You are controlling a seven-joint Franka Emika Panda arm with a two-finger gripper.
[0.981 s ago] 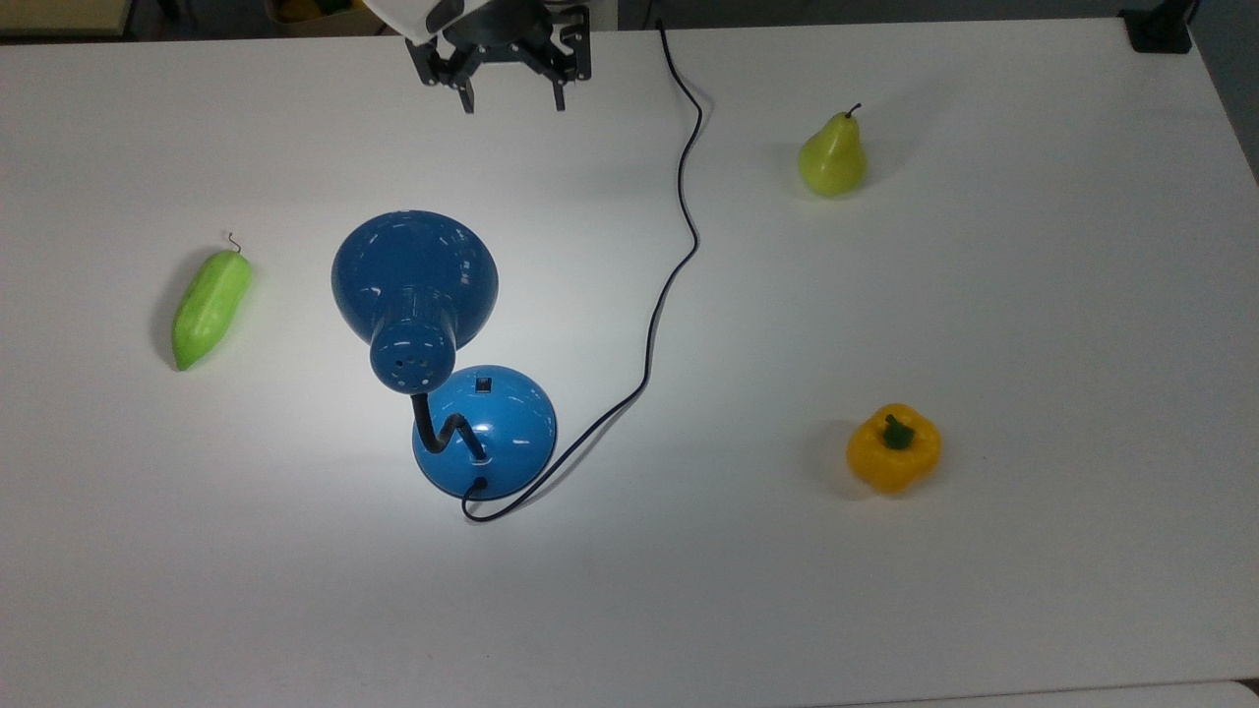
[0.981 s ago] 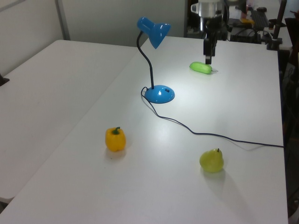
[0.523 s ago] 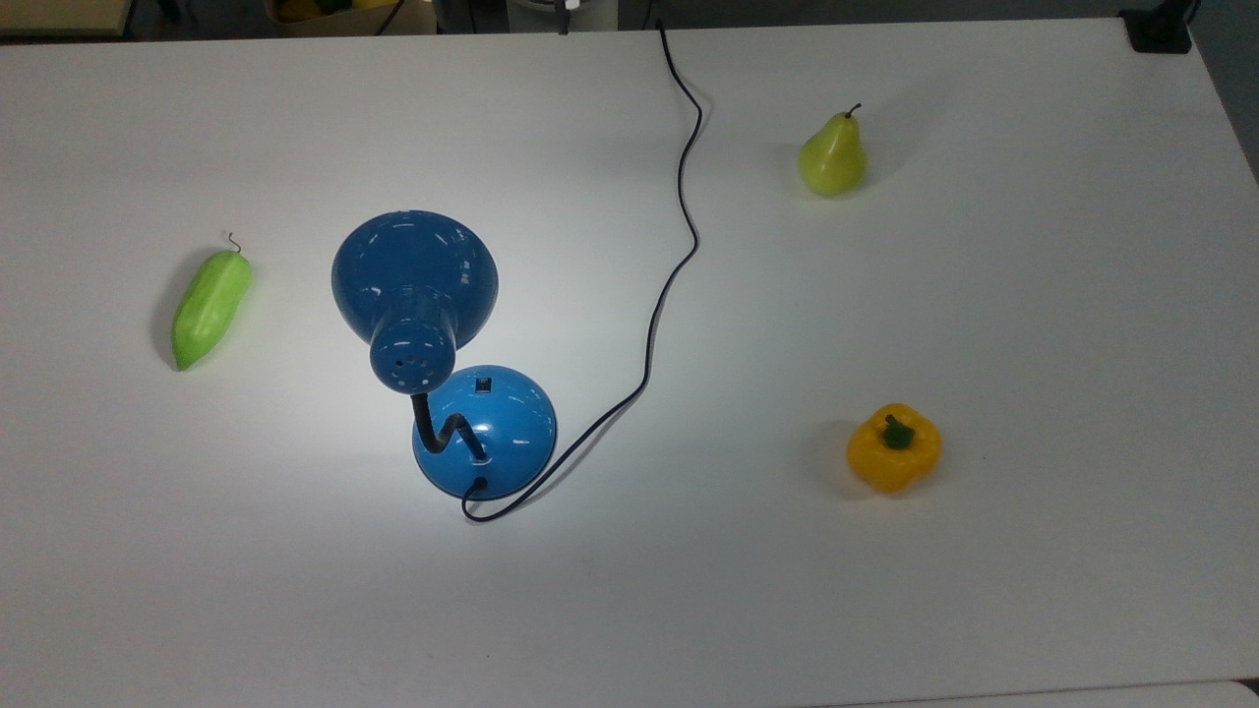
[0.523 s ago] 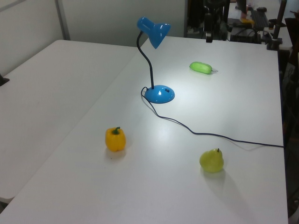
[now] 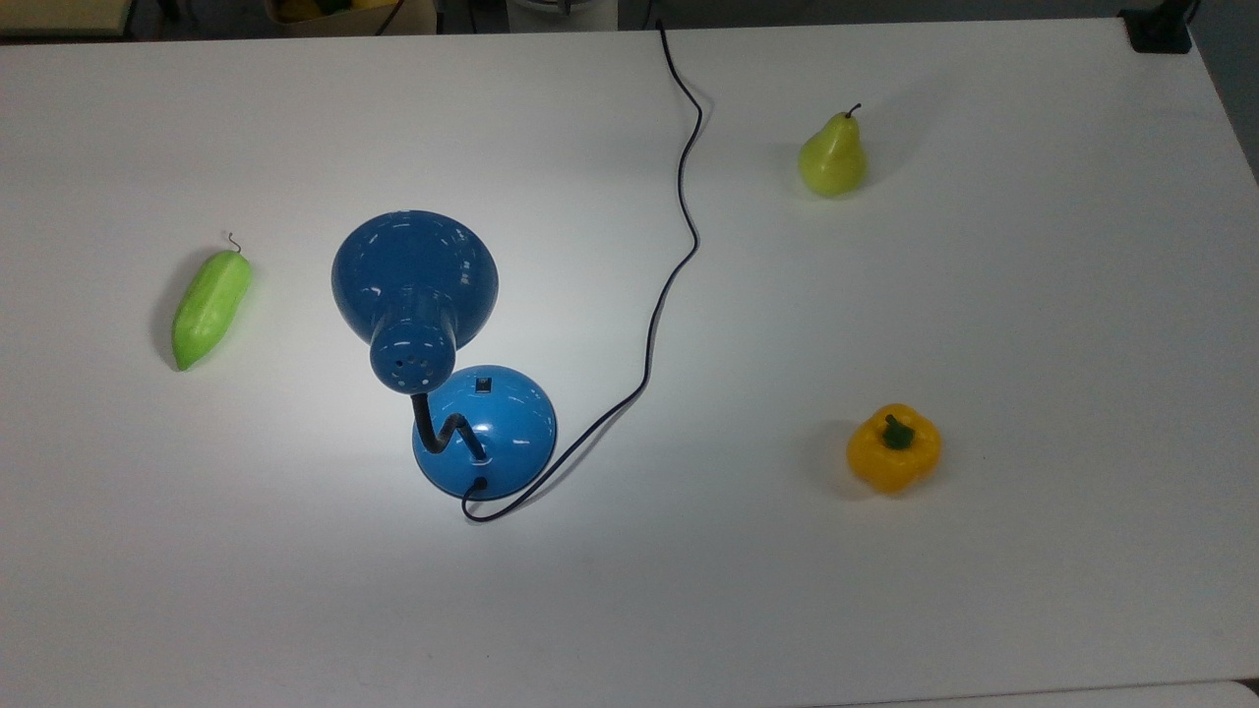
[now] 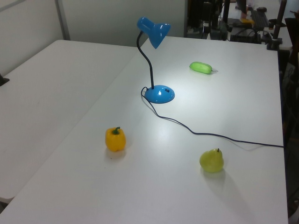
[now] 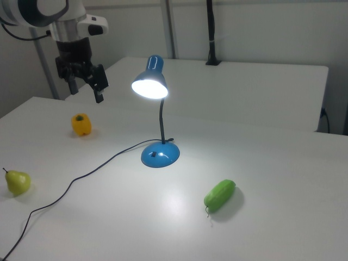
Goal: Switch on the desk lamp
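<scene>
Lamp (image 7: 158, 111) sits mid-table, shade lit, bright pool around its base: task looks done. Cucumber (image 7: 219, 194) lies nearer than the lamp, pepper (image 7: 81, 124) beyond it. Gripper (image 7: 84, 88) hangs high past the lamp, fingers spread, empty. Risk: a low arm move snagging the cord (image 7: 81, 175) would drag the lamp.

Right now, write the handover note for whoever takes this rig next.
Gripper: raised well above the table, off to the right view's left of the lamp, fingers apart, holding nothing.
Desk lamp: upright mid-table, shade glowing and a bright pool of light on the table around its base; cord trails off the far edge in the top view.
Also on the table: green cucumber, pear, yellow bell pepper, all apart from the lamp.
Done: lamp is lit.
Left: nothing evident; just keep the arm parked clear.
</scene>
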